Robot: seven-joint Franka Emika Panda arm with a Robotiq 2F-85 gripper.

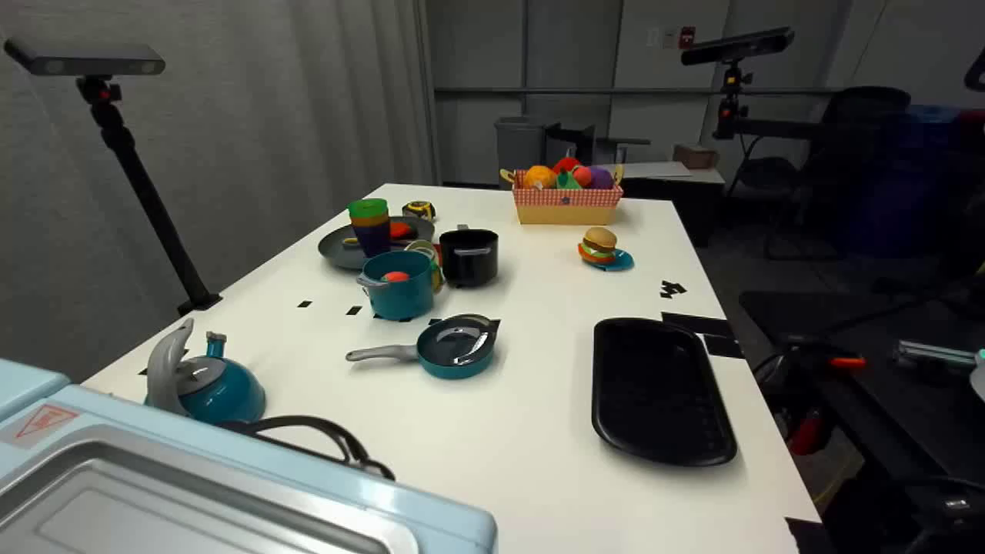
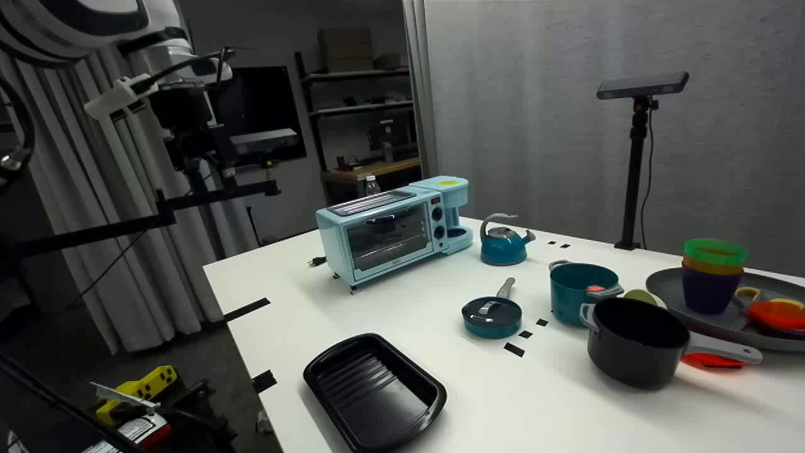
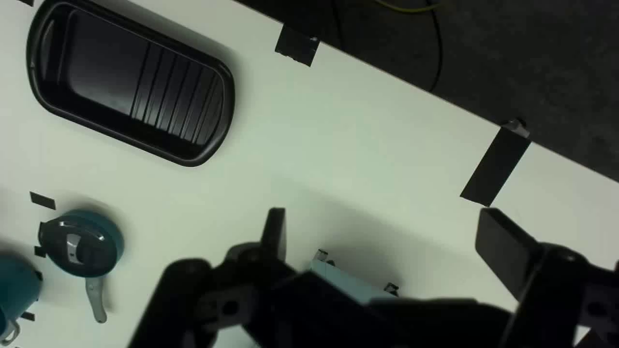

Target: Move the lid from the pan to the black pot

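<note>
Carrying the spread, empty fingers [image 3: 500,250] to the wrist view's nine o'clock should reach the lid [image 3: 92,251] on the pan [image 2: 492,329]; straddle its top handle [image 3: 73,248]. The black pot [image 1: 469,265] stands at the pan's twelve o'clock in an exterior view.

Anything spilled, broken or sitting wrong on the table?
No spill or damage visible. Mildly odd: the cup stack stands inside the large grey dish with a red piece, not where cups usually go. The lid looks properly seated on the teal pan.
</note>
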